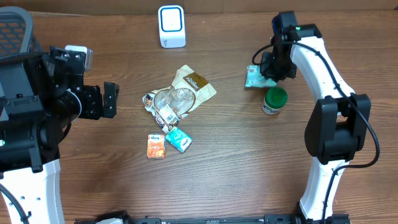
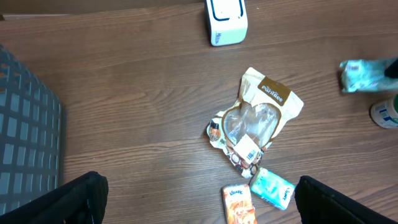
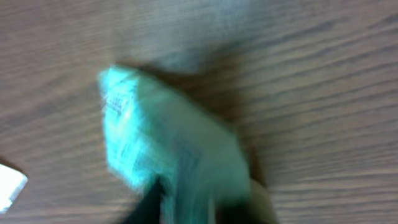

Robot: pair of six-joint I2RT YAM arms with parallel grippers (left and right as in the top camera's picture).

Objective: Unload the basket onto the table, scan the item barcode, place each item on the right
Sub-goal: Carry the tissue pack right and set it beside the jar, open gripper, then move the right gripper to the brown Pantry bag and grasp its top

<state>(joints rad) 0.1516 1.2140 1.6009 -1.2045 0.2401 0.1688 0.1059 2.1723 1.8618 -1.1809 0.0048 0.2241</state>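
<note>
My right gripper [image 1: 272,67] hangs low over the table at the back right, with a teal packet [image 1: 254,76] hanging from its fingers. In the right wrist view this teal packet [image 3: 168,143] is blurred and reaches down between my dark fingers [image 3: 149,199]. The white scanner [image 1: 171,26] stands at the back centre, well left of the packet. My left gripper [image 1: 109,99] is wide open at the left with nothing in it, its fingers [image 2: 74,199] framing the pile of goods.
A jar with a green lid [image 1: 274,100] stands just in front of the right gripper. Mid-table lie a brown pouch [image 1: 186,90], an orange tissue pack [image 1: 156,146] and a teal tissue pack [image 1: 178,140]. A grey basket [image 1: 12,28] sits at the far left.
</note>
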